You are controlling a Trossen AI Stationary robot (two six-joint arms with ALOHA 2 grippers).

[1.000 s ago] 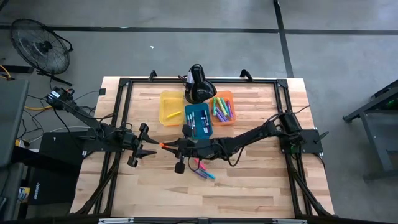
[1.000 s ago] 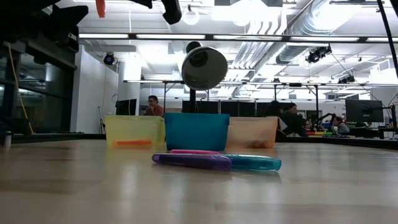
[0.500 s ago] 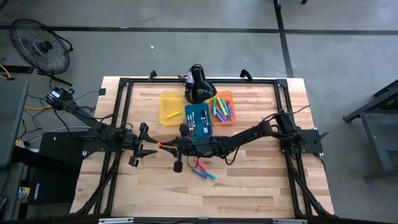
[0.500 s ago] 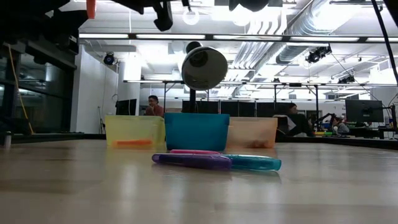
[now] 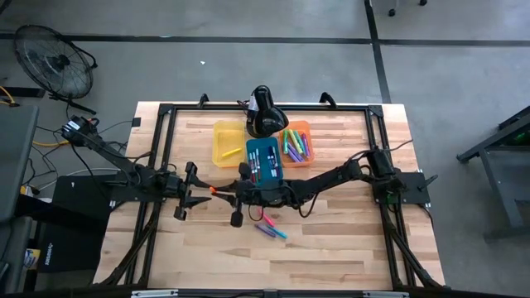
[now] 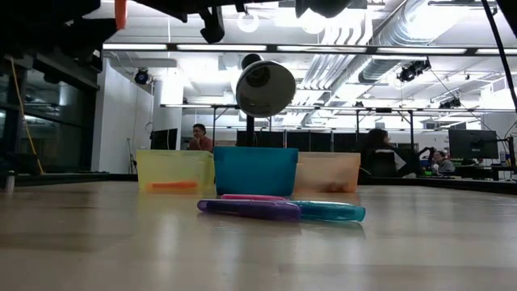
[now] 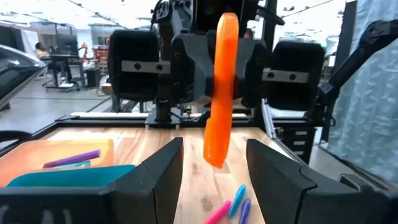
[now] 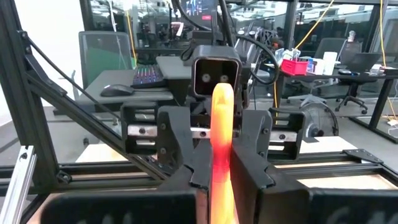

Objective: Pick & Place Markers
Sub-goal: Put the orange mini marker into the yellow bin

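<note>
My right gripper [image 5: 228,193] hangs above the table's middle, shut on an orange marker [image 5: 216,191] that stands upright. My left gripper [image 5: 201,196] faces it, open. The marker stands in the gap ahead of the left fingers [image 7: 163,171] and touches neither. Below, a purple marker [image 6: 250,208], a teal marker [image 6: 331,212] and a pink marker [image 6: 252,196] lie flat on the table. More markers lie in the orange bin [image 5: 307,142], the blue bin [image 5: 264,161] and the yellow bin [image 5: 225,142]. My right gripper pinches the orange marker between its two fingers [image 8: 249,177], with both ends showing. The fingers come level from the table's right and lie across the marker. The marker's barrel [image 8: 221,168] sticks out above and below the fingertips, about upright, lifted clear of the table.
The three bins stand side by side at the table's far middle. Behind them stands a black round-headed device [image 5: 265,112]. A black frame [image 5: 166,112] runs around the table's edges. Bare wood lies along the near side [image 5: 273,265]. People sit in the room beyond.
</note>
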